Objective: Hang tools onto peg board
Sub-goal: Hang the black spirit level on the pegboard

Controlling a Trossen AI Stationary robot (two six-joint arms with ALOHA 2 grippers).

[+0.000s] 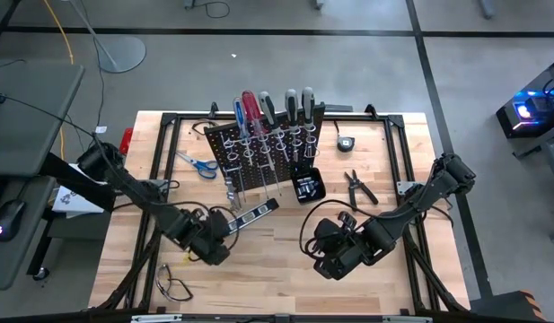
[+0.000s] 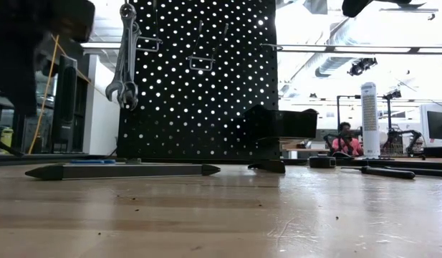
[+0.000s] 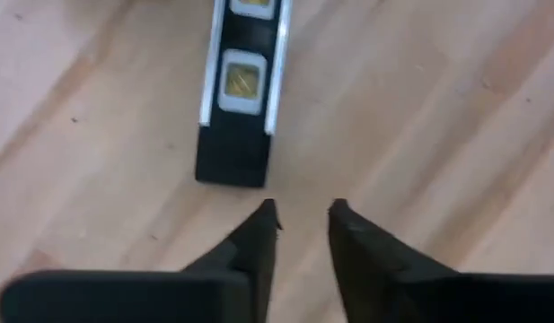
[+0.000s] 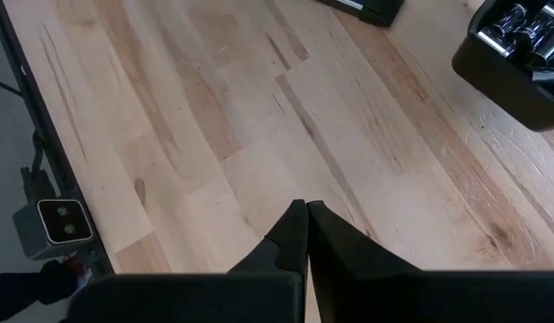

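Standing upright on the counter point(image 1: 285, 260), the peg board point(image 1: 259, 157) carries screwdrivers point(image 1: 251, 112) and wrenches point(image 2: 125, 68). Left end effector point(image 3: 301, 215), slightly parted and empty, hovers by a level point(image 1: 251, 213); right end effector point(image 4: 306, 211) is closed, empty.

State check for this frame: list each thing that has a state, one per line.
left pincer: open a little, empty, just short of the level's end
right pincer: shut, empty, over bare table
level: flat on the table, not hung
peg board: upright
screwdrivers: standing in the board's rings
wrenches: hanging on a hook
scissors: on the table
pliers: on the table
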